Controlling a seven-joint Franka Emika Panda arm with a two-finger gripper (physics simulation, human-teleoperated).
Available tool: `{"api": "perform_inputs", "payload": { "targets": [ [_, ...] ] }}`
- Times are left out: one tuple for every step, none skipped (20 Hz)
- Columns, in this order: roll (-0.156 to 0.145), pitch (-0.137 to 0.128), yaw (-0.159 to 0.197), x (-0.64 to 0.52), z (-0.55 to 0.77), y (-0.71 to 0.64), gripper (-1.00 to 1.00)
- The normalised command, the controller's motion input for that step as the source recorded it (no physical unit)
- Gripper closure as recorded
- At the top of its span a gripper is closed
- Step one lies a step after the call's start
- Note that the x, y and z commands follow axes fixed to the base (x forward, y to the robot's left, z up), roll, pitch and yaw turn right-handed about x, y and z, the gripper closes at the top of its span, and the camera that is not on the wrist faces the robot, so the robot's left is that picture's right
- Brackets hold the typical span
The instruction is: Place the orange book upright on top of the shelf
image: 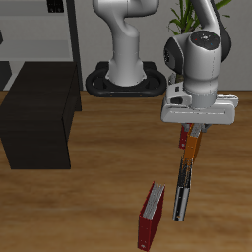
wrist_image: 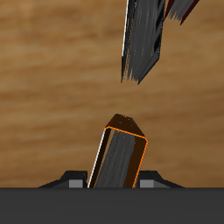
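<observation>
Orange book [image: 194, 150]: held clamped in the gripper [image: 193, 128], hanging below it above the wooden surface [image: 98, 212]; in the wrist view the orange book [wrist_image: 121, 156] is seen end-on between the jaws, pale page edges framed in orange

Shelf [image: 39, 103]: low black cabinet with a flat top, well apart from the held book, across the surface

Black-and-grey book [image: 182, 194]: standing just below the held book, apparently very near its lower end; contact cannot be told

Dark red book [image: 150, 216]: upright beside it, nearer the front edge; another red one is partly hidden behind the gripper

Handling, as judged: a straight lift is advised first, so the neighbouring books are cleared, then a carry above shelf height, the book kept vertical and set down well inside the top's edges

Room: open floor between books and shelf; a tall frame rack [image: 44, 30] stands behind the shelf
</observation>
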Motion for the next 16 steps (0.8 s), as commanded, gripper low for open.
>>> {"api": "perform_inputs", "payload": {
  "targets": [
    [0.013, -0.056, 0.027, -0.12, 0.45, 0.01, 1.0],
    [0.019, -0.078, 0.027, -0.2, 0.51, 0.03, 1.0],
    [0.0, 0.0, 0.0, 0.08, -0.02, -0.04, 1.0],
    [-0.004, -0.048, 0.02, -0.1, 0.46, -0.06, 1.0],
    [-0.012, -0.067, 0.022, -0.21, 0.54, -0.05, 1.0],
    [0.012, -0.045, 0.025, -0.16, 0.41, -0.04, 1.0],
    [-0.013, -0.076, 0.05, -0.12, 0.59, -0.16, 1.0],
    [0.002, -0.052, 0.013, -0.2, 0.63, -0.12, 1.0],
    [0.01, -0.059, 0.05, -0.14, 0.5, -0.05, 1.0],
    [0.011, -0.073, 0.063, -0.24, 0.68, -0.11, 1.0],
    [-0.028, -0.171, 0.171, -0.38, 1.08, -0.18, 1.0],
    [0.017, 0.016, -0.039, -0.21, 0.63, -0.21, 1.0],
    [-0.006, -0.003, -0.058, -0.18, 0.66, -0.27, 1.0],
    [0.027, -0.052, 0.039, -0.15, 0.53, -0.14, 1.0],
    [-0.069, -0.058, 0.044, -0.13, 0.51, -0.27, 1.0],
    [0.038, 0.042, -0.058, -0.14, 0.59, -0.3, 1.0]
  ]
}}
